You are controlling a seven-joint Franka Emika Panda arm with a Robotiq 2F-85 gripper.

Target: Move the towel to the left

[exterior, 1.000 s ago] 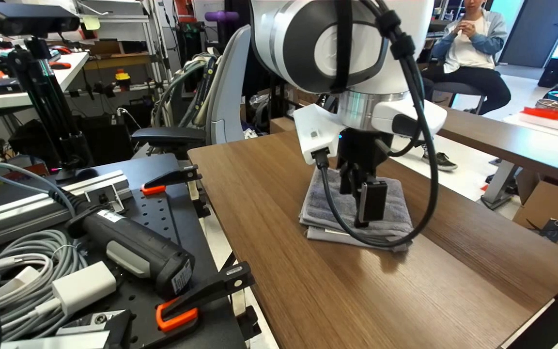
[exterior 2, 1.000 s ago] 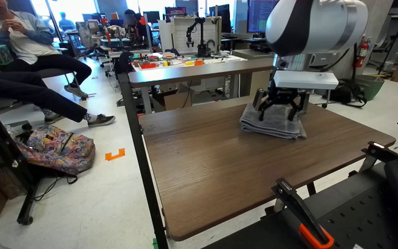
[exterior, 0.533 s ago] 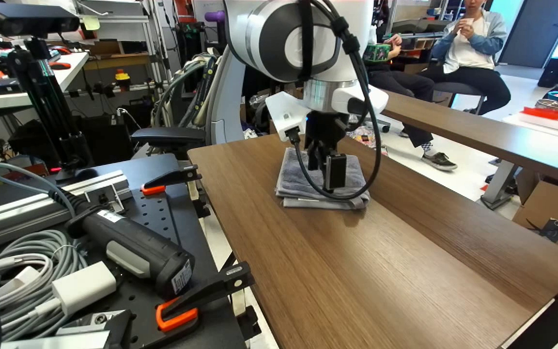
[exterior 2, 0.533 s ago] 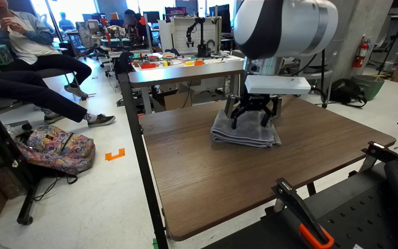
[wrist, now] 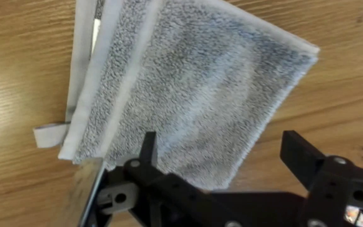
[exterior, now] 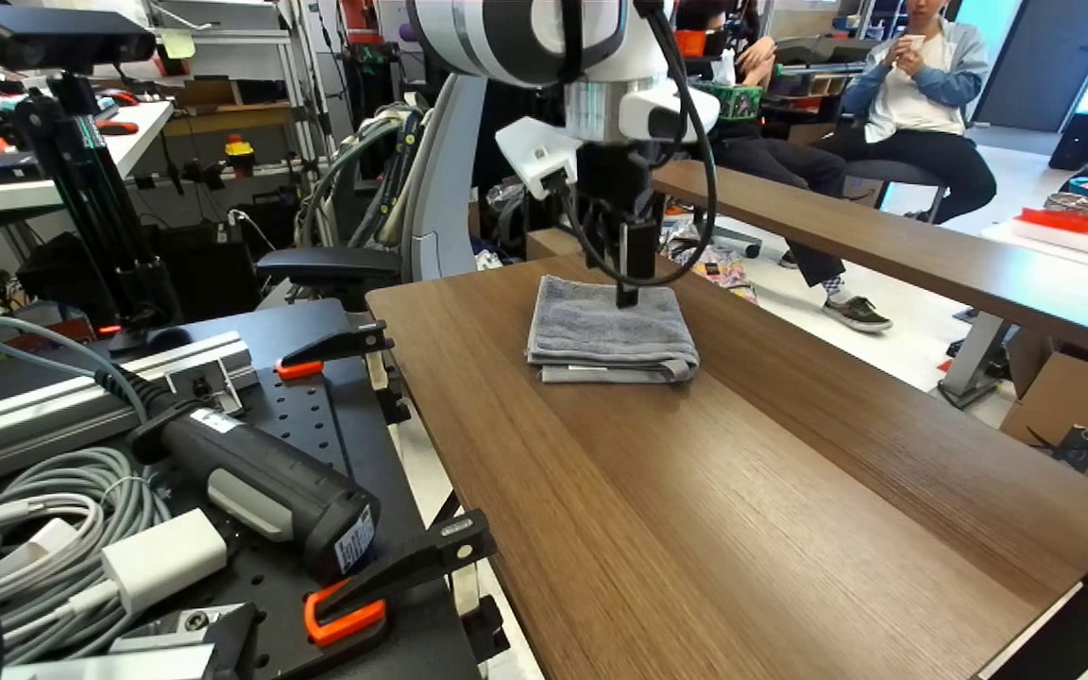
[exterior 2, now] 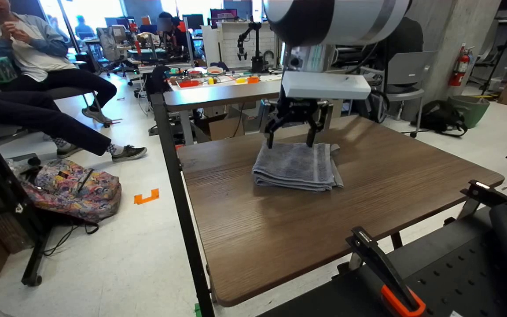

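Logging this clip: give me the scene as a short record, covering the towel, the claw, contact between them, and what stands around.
towel: gray, folded, lying on the brown table
claw: open, above the towel
grip on towel: none
wrist view: one fingertip over the towel, the other beyond its edge
contact: neither fingertip touches the towel
beside table: black perforated board with a dark handheld tool, coiled cable and black-and-orange clamps
background: seated person; patterned backpack
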